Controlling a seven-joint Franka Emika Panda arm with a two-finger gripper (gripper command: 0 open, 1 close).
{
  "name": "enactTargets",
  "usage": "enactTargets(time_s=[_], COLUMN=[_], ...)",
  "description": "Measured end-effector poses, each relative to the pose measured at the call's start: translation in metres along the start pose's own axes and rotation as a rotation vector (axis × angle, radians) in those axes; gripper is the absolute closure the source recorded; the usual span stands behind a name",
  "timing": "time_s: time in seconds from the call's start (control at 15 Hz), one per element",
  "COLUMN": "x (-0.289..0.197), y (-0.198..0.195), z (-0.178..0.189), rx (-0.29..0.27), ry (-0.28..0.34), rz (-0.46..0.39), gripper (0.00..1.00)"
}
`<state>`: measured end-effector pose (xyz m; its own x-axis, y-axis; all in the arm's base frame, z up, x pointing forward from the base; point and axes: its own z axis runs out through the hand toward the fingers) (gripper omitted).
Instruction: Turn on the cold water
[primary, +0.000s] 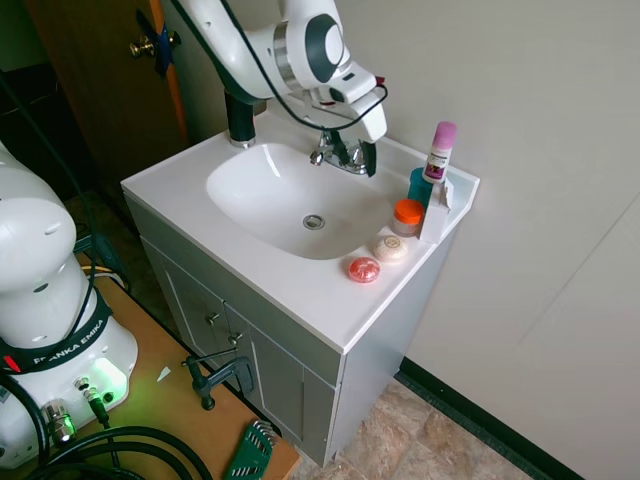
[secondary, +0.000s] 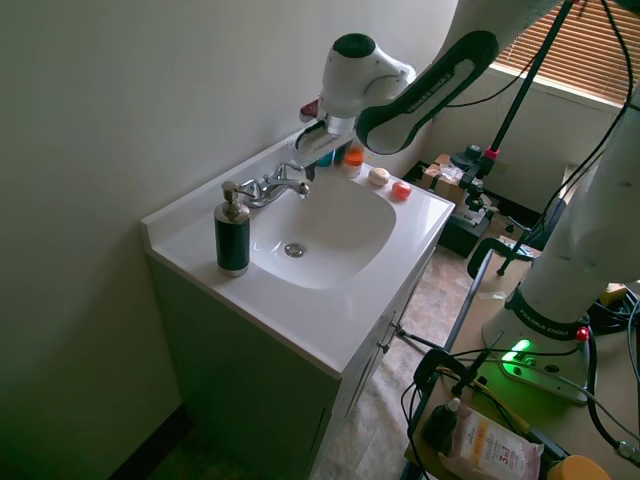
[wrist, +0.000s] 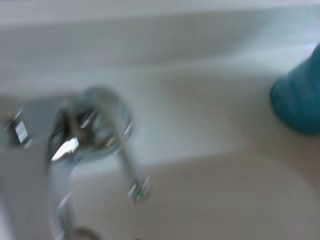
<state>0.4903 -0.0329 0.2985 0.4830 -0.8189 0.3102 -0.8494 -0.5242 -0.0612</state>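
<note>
One chrome faucet (primary: 338, 153), two lever handles, one black pump bottle (secondary: 233, 233), two soaps

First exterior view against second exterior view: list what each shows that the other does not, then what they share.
Only the first exterior view shows the pink-capped bottle and the white holder. Only the second shows the whole black pump bottle and a window blind. Both show the white sink, its drain, the chrome faucet with no water running, the gripper beside it, the orange-lidded jar, and the cream soap and red soap.
</note>
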Motion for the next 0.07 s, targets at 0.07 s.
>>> enactTargets(time_s=[0.07], x=[-0.0169], y=[0.0068], z=[-0.0122], rx=[0.006], ry=[-0.05], rz=[-0.027], gripper=[0.0])
